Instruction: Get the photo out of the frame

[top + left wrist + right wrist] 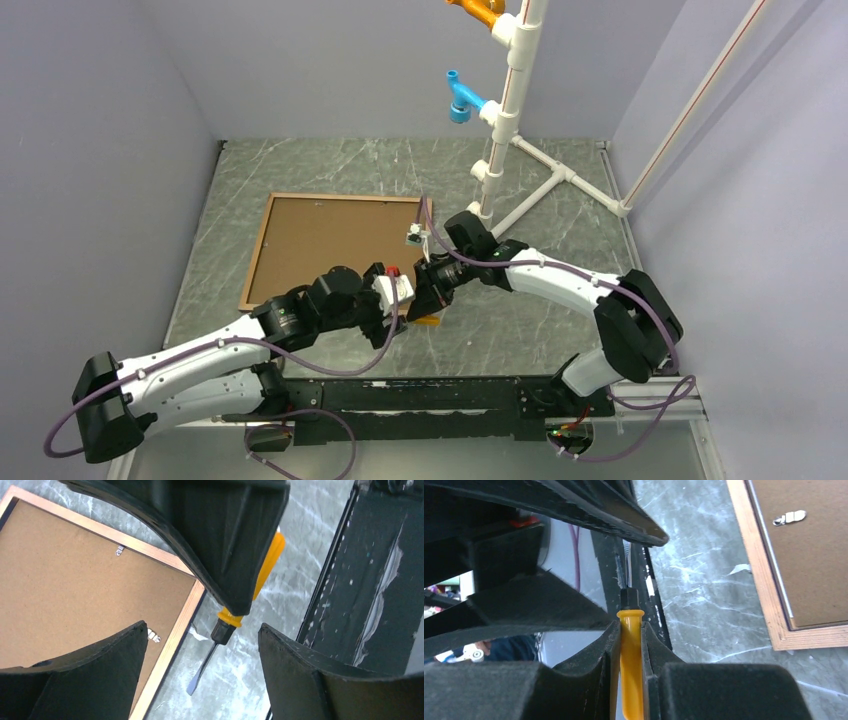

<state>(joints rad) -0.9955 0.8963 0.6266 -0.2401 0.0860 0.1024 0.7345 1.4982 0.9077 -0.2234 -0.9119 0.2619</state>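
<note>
One screwdriver (631, 670) clamped in right jaws; left jaws wide, empty; frame (257, 250) just left.

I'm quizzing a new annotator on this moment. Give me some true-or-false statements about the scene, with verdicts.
1. The frame lies back side up on the table. True.
2. The right gripper is shut on a screwdriver. True.
3. The left gripper clamps the frame's edge. False: its jaws stand open, holding nothing.
4. The screwdriver's handle is blue. False: it is yellow-orange.
5. The backing board lies beside the frame. False: it sits inside the frame.
</note>
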